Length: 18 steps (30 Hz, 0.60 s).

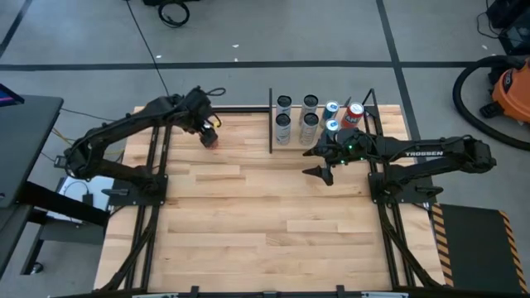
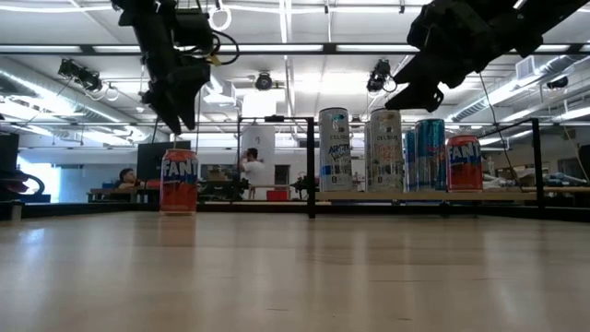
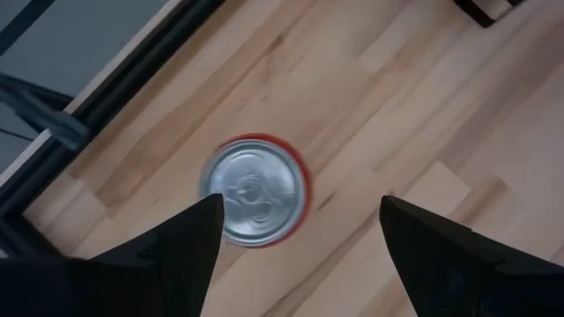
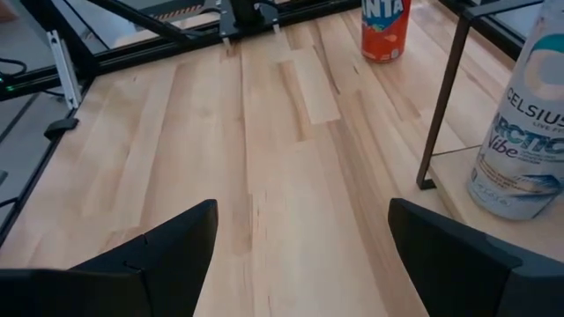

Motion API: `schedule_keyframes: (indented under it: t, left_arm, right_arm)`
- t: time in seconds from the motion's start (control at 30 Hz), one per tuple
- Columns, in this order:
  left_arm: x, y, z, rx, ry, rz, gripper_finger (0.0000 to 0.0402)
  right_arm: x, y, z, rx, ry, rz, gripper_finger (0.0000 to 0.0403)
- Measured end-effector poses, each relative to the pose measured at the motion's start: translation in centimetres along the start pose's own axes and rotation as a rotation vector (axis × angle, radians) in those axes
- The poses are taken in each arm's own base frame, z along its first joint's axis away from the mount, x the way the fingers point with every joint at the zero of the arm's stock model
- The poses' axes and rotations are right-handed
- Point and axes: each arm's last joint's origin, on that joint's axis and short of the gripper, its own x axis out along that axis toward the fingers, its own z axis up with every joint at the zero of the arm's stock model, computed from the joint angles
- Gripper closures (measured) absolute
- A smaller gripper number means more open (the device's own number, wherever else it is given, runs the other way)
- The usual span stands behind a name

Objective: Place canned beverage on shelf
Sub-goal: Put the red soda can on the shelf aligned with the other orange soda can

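Left wrist view is showing the left gripper (image 3: 295, 242) hovering with fingers spread, empty, off-centre over the orange can (image 3: 256, 190); I judge it should be centring before descending.

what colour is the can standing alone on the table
Orange-red with white lettering; the can shows best in the low view.

Orange vacuum (image 1: 507, 87) on floor at 2 o'clock off the table (image 1: 248, 215). Black cable coil (image 1: 173, 12) at 11 o'clock. Two people (image 2: 247, 168) in room behind.
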Motion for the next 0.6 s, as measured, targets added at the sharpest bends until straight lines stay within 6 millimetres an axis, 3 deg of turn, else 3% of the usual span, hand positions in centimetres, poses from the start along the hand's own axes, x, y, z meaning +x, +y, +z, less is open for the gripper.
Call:
schedule_keyframes:
  t: [0.27, 0.6]
  left_arm:
    - [1.0, 1.6, 0.4, -0.058, 0.021, 0.031, 0.0095]
    - [2.8, 1.5, 0.6, -0.074, 0.083, 0.027, 0.0095]
  right_arm:
    - [0.0, 0.0, -0.1, 0.002, 0.009, -0.001, 0.0061]
    - [0.0, 0.0, -0.3, 0.005, 0.028, -0.003, 0.0061]
